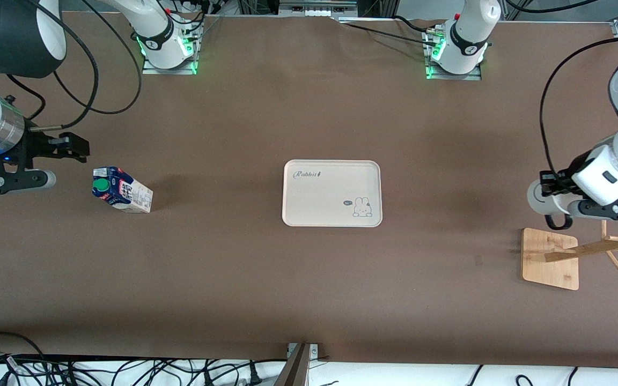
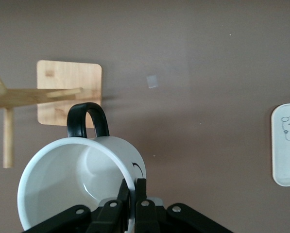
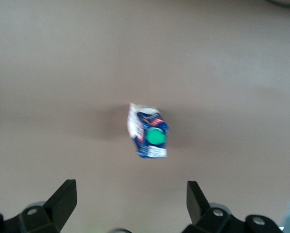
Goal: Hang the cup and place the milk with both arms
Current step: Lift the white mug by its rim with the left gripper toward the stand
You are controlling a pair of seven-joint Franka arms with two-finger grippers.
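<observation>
Moving high over table near right arm's end: right gripper (image 1: 67, 153), fingers spread wide, empty, still short of small gable-top milk carton with dark blue top and round green cap (image 1: 121, 190). Carton upright on brown tabletop (image 1: 309, 300), well apart from cream rectangular tray with rabbit print (image 1: 332, 193) at centre. Toward left arm's end: left gripper (image 2: 133, 194) clamped on rim of small white mug with black loop handle (image 2: 81, 179), held tilted in air, handle turned toward light wooden peg rack on square base (image 1: 550, 258). Judged step: hanging in hand, milk not yet grasped. Next: handle loop threaded over a peg; carton gripped, presumably for tray.
</observation>
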